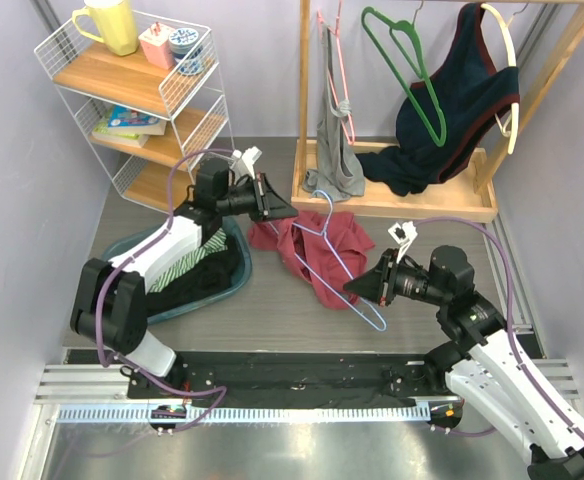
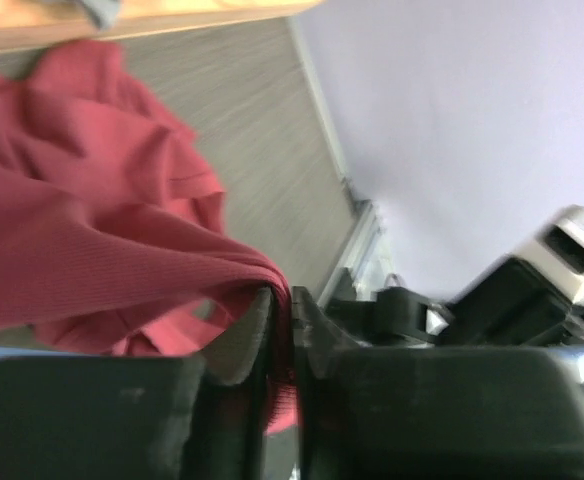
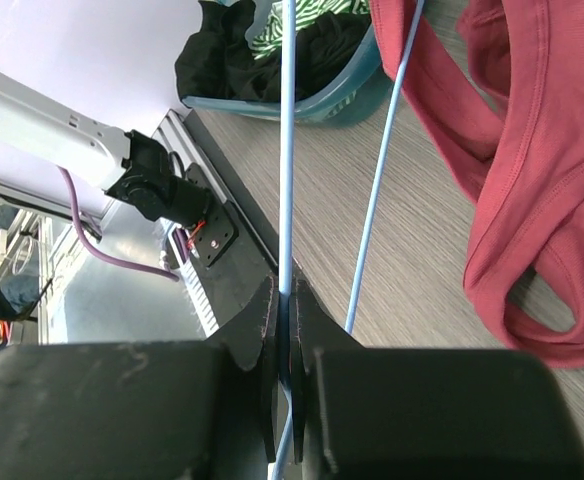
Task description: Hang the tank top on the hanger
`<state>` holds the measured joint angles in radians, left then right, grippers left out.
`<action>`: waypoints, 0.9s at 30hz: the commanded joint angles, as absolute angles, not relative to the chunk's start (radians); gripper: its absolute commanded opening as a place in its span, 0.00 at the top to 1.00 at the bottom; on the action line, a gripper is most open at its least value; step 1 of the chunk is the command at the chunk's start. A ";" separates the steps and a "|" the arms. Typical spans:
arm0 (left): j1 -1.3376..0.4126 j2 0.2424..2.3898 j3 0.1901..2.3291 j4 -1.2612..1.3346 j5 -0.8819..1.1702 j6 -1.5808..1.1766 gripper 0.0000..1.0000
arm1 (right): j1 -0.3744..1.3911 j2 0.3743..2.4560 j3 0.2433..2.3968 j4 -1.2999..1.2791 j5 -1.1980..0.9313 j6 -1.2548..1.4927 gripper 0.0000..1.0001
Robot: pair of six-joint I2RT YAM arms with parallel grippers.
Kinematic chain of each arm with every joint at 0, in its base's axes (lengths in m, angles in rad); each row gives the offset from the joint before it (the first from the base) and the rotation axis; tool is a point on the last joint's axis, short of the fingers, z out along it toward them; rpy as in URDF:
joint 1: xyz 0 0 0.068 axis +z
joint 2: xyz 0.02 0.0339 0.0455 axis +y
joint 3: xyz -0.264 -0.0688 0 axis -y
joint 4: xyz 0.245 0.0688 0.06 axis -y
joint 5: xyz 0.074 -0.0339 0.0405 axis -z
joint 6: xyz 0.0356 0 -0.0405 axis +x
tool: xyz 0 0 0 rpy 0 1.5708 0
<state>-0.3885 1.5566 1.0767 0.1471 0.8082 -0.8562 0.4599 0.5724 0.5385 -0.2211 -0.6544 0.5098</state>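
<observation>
The maroon tank top (image 1: 324,252) lies crumpled on the table in front of the wooden rack. My left gripper (image 1: 290,212) is shut on a fold of the tank top (image 2: 92,230) at its edge toward the rack, left of the middle. My right gripper (image 1: 352,288) is shut on the thin light-blue hanger (image 1: 340,262), which lies across the tank top with its hook toward the rack. In the right wrist view the hanger's wire (image 3: 286,150) runs up from between my shut jaws, with the tank top (image 3: 512,130) to its right.
A teal basket (image 1: 234,283) of dark and striped clothes sits at left. A wooden rack (image 1: 392,205) behind holds a green hanger (image 1: 412,75), a pink hanger (image 1: 344,80), a navy garment (image 1: 452,110) and a grey one (image 1: 334,150). A white wire shelf (image 1: 137,95) stands far left.
</observation>
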 commanded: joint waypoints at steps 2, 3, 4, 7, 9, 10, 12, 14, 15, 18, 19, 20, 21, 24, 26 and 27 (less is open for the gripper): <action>-0.385 1.506 1.158 -0.105 0.642 -0.677 0.64 | 0.468 0.554 0.566 -0.173 -0.653 0.522 0.99; -0.385 1.494 1.172 -0.132 0.609 -0.634 0.55 | 0.468 0.554 0.565 -0.178 -0.652 0.522 0.99; -0.385 1.485 1.178 -0.159 0.553 -0.618 0.50 | 0.469 0.552 0.565 -0.179 -0.650 0.522 0.99; -0.385 1.454 1.204 -0.257 0.438 -0.554 0.28 | 0.468 0.554 0.560 -0.179 -0.644 0.525 0.99; -0.387 1.431 1.212 -0.303 0.393 -0.522 0.18 | 0.468 0.549 0.558 -0.175 -0.640 0.526 0.99; -0.387 1.424 1.212 -0.310 0.384 -0.514 0.16 | 0.468 0.548 0.555 -0.175 -0.635 0.528 0.99; -0.385 1.398 1.209 -0.330 0.347 -0.505 0.12 | 0.468 0.548 0.554 -0.167 -0.629 0.528 0.99; -0.387 1.381 1.207 -0.344 0.308 -0.491 0.11 | 0.468 0.554 0.554 -0.161 -0.626 0.531 0.99; -0.387 1.358 1.206 -0.357 0.292 -0.489 0.11 | 0.468 0.555 0.554 -0.155 -0.624 0.534 0.99; -0.406 1.298 1.181 -0.357 0.241 -0.469 0.13 | 0.468 0.557 0.546 -0.114 -0.615 0.549 0.99; -0.440 1.276 1.166 -0.359 0.221 -0.442 0.14 | 0.469 0.560 0.545 -0.103 -0.612 0.557 0.99; -0.466 1.261 1.163 -0.357 0.198 -0.425 0.14 | 0.469 0.569 0.542 -0.082 -0.608 0.558 0.99; -0.492 1.232 1.158 -0.359 0.158 -0.405 0.15 | 0.469 0.575 0.540 -0.072 -0.603 0.558 0.99; -0.601 1.204 1.158 -0.357 0.080 -0.359 0.15 | 0.471 0.606 0.540 -0.029 -0.592 0.563 0.99; -0.681 1.195 1.167 -0.351 0.048 -0.347 0.16 | 0.477 0.621 0.537 0.000 -0.585 0.574 0.99; -0.710 1.196 1.173 -0.348 0.014 -0.345 0.16 | 0.479 0.641 0.535 0.036 -0.581 0.578 0.99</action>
